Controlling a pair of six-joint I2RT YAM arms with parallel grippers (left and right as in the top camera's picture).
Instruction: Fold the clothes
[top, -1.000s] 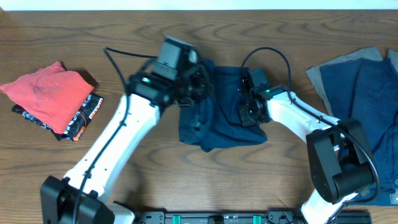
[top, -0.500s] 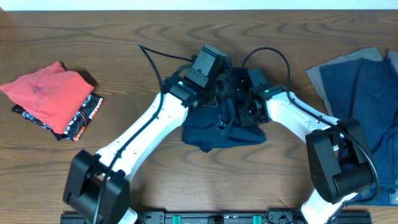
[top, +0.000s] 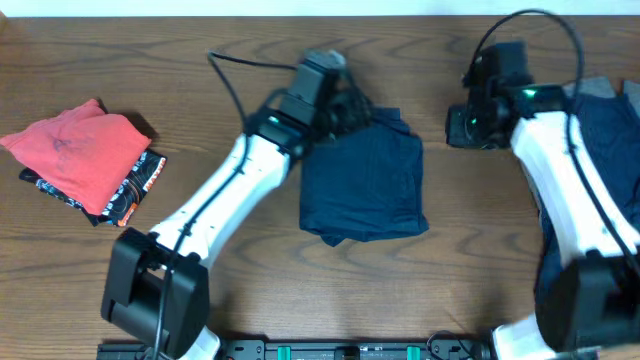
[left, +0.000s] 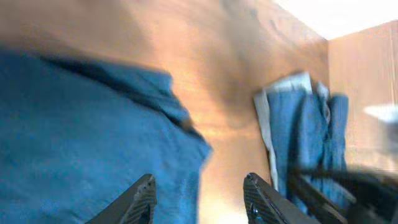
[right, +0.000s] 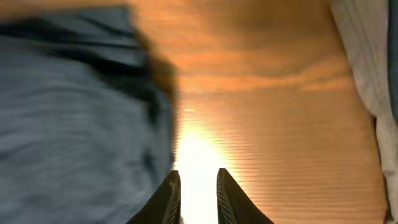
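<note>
A dark navy garment (top: 362, 185) lies folded in a rough square at the table's middle. My left gripper (top: 350, 105) hovers at its far left corner. In the left wrist view that gripper (left: 200, 200) is open, nothing between its fingers, with the navy garment (left: 81, 137) below on the left. My right gripper (top: 458, 128) is over bare wood to the right of the garment, apart from it. Its fingers (right: 168, 199) show a narrow gap with only table in it; the navy garment (right: 74, 124) is to its left.
A heap of navy clothes with a grey edge (top: 585, 150) lies at the right side and shows in the left wrist view (left: 298, 130). A red garment (top: 75, 150) rests on a black one with orange-white print (top: 135, 190) at the left.
Both grippers have let go of the navy garment. The right arm has swung up and to the right, off the cloth. The left gripper has opened and drawn back to the far left corner.
</note>
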